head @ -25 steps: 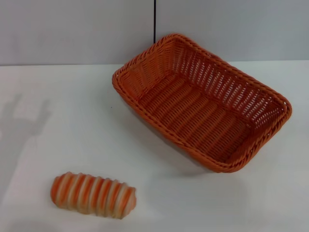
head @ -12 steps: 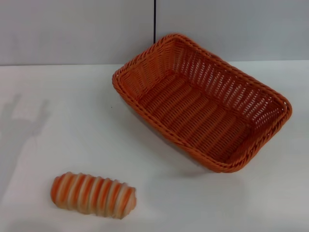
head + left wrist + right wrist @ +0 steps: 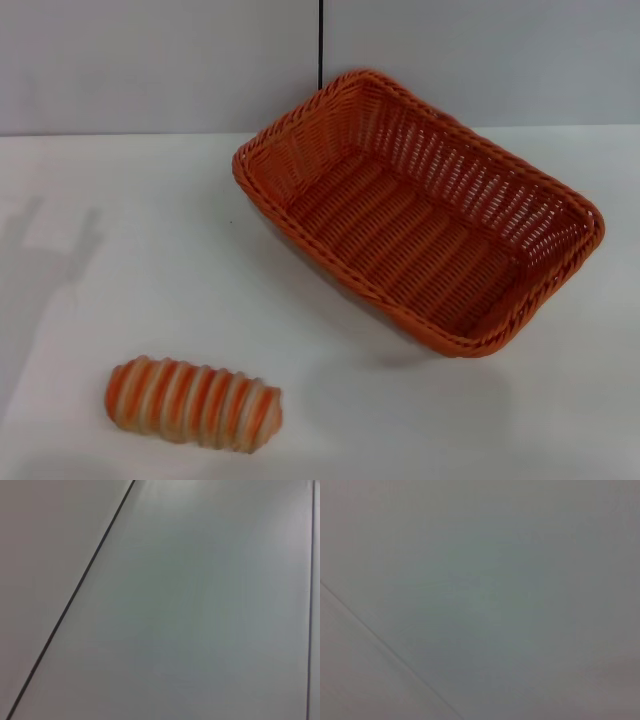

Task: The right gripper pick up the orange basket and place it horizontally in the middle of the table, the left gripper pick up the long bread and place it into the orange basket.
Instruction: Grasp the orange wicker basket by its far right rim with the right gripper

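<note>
progress: none | orange basket (image 3: pixel 420 210) skewed at 1 o'clock, empty | long bread (image 3: pixel 194 403) at 7 o'clock on bench (image 3: pixel 120 250) | left gripper jaws: open | right gripper unseen, jaws: cannot tell

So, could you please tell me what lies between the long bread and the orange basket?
Nothing: in the head view only bare white table separates the long bread from the orange basket.

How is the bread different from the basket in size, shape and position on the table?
The basket is much bigger than the bread. The basket is an open woven rectangle, empty inside; the bread is a solid rounded loaf with orange and cream stripes. The basket lies diagonally at the table's back right, the bread near the front left. Both are orange and rest untouched.
</note>
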Tool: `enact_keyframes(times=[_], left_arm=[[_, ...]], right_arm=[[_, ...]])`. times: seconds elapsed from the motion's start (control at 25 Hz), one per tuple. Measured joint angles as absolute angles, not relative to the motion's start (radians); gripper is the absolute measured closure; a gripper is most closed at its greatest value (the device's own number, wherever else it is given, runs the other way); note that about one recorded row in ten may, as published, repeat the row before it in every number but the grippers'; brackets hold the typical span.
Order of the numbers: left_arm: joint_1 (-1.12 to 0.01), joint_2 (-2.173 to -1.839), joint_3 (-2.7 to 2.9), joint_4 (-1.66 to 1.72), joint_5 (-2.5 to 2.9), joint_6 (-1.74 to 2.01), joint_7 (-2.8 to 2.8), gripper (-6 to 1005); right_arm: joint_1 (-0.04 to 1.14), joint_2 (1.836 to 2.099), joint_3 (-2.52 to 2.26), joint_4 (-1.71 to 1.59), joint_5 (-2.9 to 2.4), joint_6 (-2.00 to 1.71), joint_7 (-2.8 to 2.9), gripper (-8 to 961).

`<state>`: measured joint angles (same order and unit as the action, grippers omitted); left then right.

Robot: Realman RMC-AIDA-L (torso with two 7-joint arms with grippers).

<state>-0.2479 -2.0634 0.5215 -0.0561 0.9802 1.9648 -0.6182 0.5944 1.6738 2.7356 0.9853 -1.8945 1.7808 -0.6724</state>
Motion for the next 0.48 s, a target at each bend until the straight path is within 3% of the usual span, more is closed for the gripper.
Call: enact_keyframes(times=[0.48], left_arm=[[-0.218,-2.063,0.518,-0.052,0.98,1.967,-0.618,181]], right_arm=[[0.751,1.662,2.519,0.81,-2.01,1.742,-0.673,272]])
